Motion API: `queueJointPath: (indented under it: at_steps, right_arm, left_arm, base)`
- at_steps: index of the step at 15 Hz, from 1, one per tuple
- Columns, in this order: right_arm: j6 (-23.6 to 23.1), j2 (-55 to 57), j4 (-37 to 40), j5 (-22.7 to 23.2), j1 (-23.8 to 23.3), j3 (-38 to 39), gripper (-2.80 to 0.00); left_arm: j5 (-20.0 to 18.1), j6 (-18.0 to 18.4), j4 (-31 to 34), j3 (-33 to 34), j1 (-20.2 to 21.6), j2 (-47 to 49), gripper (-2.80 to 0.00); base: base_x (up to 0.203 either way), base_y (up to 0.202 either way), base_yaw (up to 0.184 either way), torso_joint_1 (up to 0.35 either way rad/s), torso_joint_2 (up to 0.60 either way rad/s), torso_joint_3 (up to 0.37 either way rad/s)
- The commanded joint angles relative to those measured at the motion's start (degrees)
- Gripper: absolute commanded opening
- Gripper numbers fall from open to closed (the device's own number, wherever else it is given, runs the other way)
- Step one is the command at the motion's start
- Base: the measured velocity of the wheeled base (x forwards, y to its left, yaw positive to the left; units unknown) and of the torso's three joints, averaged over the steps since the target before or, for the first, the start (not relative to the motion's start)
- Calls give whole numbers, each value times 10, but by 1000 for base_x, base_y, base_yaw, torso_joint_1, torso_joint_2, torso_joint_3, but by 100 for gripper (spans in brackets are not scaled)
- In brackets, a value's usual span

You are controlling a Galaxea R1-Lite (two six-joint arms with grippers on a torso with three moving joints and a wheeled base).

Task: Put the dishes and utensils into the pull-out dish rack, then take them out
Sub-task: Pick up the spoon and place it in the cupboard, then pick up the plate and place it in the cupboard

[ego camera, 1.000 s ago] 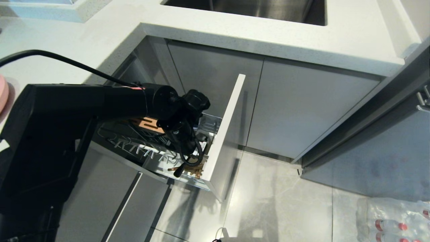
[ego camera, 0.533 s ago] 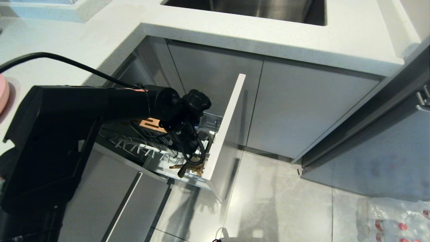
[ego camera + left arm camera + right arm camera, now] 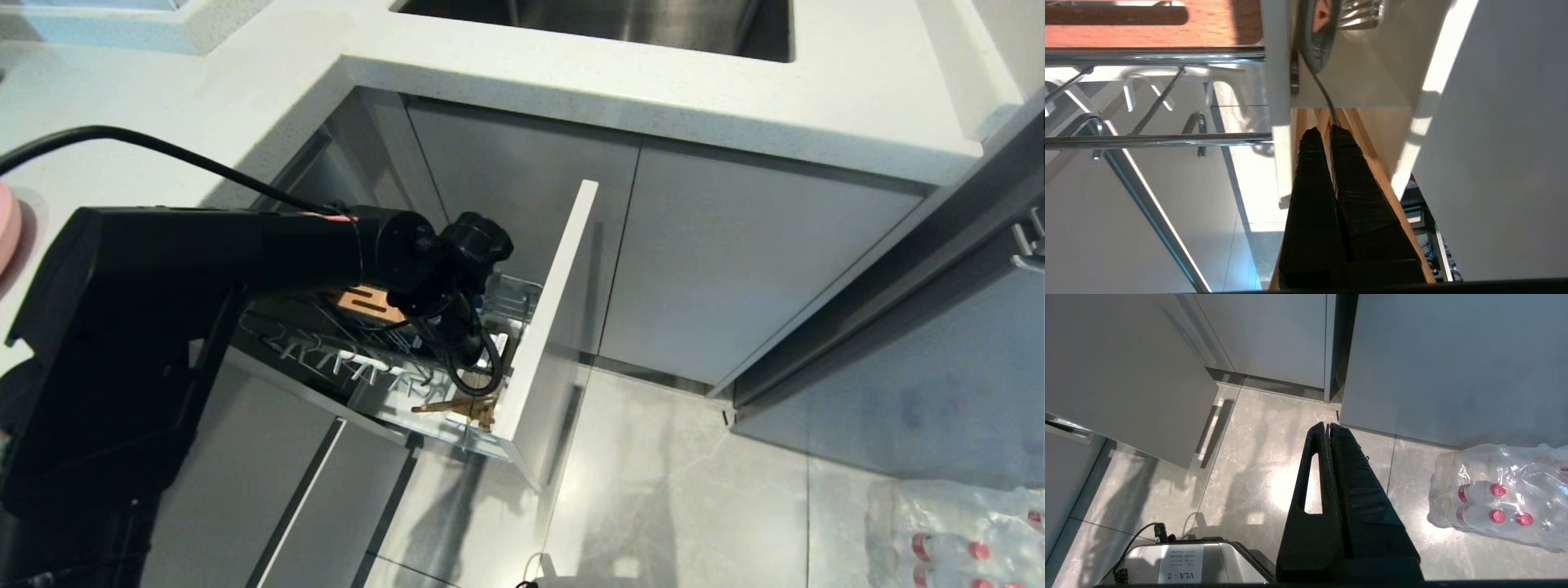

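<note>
The pull-out dish rack (image 3: 545, 318) stands drawn out under the counter, its chrome wire basket (image 3: 1155, 141) and wooden insert (image 3: 363, 300) showing. My left arm (image 3: 326, 245) reaches down into its front end. There my left gripper (image 3: 1323, 130) is shut on the thin handle of the grey spoon (image 3: 1318, 41), inside the white cutlery holder (image 3: 1376, 77). The wooden chopsticks (image 3: 1370, 153) lean in the same holder beside my fingers, and their ends (image 3: 445, 406) show in the head view. My right gripper (image 3: 1328, 424) hangs shut and empty over the floor. Plate and bowl are out of view.
A pink dish rim (image 3: 6, 229) sits on the counter at the far left. The sink (image 3: 612, 24) lies behind, above the double-door cabinet (image 3: 735, 261). A pack of water bottles (image 3: 1494, 498) lies on the floor at the right, near my base (image 3: 1188, 563).
A dark tip that stuck out below my left gripper beside the chopsticks has drawn back out of sight. The wrist has tilted slightly; the rack has not moved.
</note>
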Motion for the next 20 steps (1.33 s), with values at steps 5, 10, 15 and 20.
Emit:
queueJointPath:
  at_steps: [5,10,15,20]
  right_arm:
    - [0,1,0,0,0,0,-280]
    - [0,0,0,0,0,0,-280]
    - [0,0,0,0,0,0,-280]
    - [0,0,0,0,0,0,-280]
  left_arm:
    - [8,-2,2,0,0,-9,-280]
    - [13,-13,3,1,0,-47,-280]
    - [13,-16,6,2,0,-87,-280]
    - [14,-52,8,4,-12,-165,-280]
  base:
    - [0,0,0,0,0,0]
    - [0,0,0,0,0,0]
    - [0,0,0,0,0,0]
    - [0,0,0,0,0,0]
